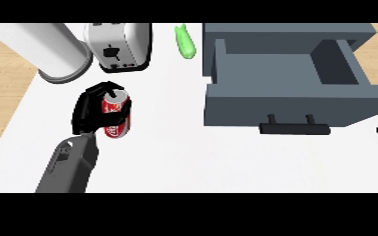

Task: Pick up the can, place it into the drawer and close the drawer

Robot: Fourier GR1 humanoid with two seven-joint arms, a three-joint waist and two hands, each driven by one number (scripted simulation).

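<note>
A red can (118,122) with a silver top stands on the white counter (170,155) at the left, roughly upright. My left hand (90,109) comes in from the lower left and is curled round the can, fingers behind it and thumb across its front, hiding part of its side. The grey drawer (221,70) is pulled open at the right, its inside bare, with a dark handle (294,127) on its front panel. The can is well to the left of the drawer. My right hand does not show.
A white toaster (118,47) stands just behind the can. A tall white cylinder (46,50) is at the back left. A green vegetable (184,42) lies beside the drawer's back left corner. A tiny unidentifiable dark sliver (376,130) shows at the right edge.
</note>
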